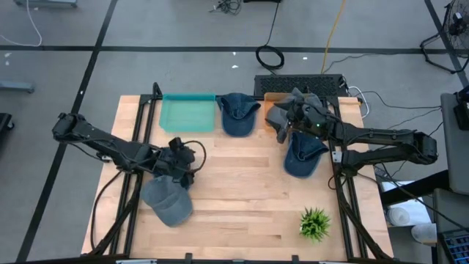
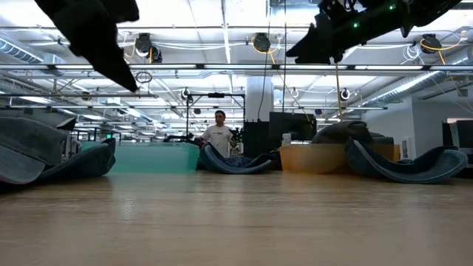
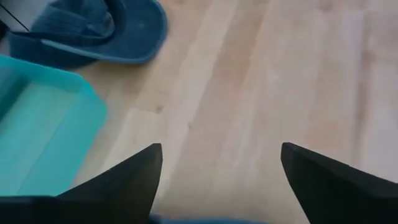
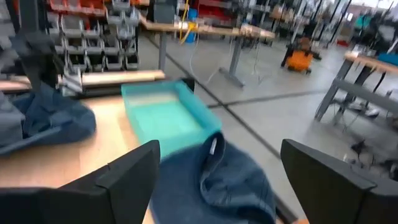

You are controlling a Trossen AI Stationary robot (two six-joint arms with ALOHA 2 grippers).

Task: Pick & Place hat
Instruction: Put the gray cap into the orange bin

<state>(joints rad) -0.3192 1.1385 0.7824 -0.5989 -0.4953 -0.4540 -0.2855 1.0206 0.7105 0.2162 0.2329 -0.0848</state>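
Observation:
Several caps are in view. A grey-blue one lies near the table's left near corner. A dark blue one rests crown-down between the teal tray and the orange tray. Another blue one lies right of centre, and a grey one sits in the orange tray. My left gripper hovers open above bare wood just beyond the grey-blue cap. My right gripper hangs open, raised, between the two blue caps, with the far blue cap below its fingers.
A small green plant stands near the table's right near corner. A keyboard-like black unit sits behind the orange tray. Bare wood spans the table's middle and near side. A person stands in the room beyond the table.

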